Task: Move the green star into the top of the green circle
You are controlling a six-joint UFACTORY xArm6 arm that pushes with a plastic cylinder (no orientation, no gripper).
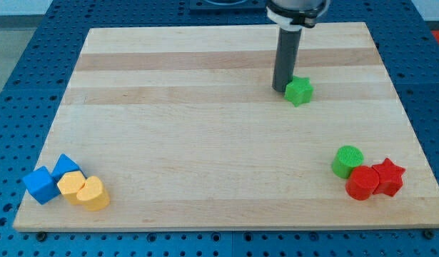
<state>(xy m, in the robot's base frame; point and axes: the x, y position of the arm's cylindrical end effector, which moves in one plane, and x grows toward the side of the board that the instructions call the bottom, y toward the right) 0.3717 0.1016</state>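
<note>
The green star (299, 91) lies on the wooden board toward the view's upper right. My tip (280, 88) stands right beside the star, on its left, touching or nearly touching it. The green circle (347, 160) sits at the view's lower right, well below and a little right of the star. The rod rises from the tip toward the view's top.
A red circle (362, 183) touches the green circle's lower right, and a red star touches the red circle. At the view's lower left lie a blue cube (41, 185), another blue block (65, 168), a yellow block (71, 184) and a yellow heart (94, 193). The board (205, 143) rests on a blue perforated table.
</note>
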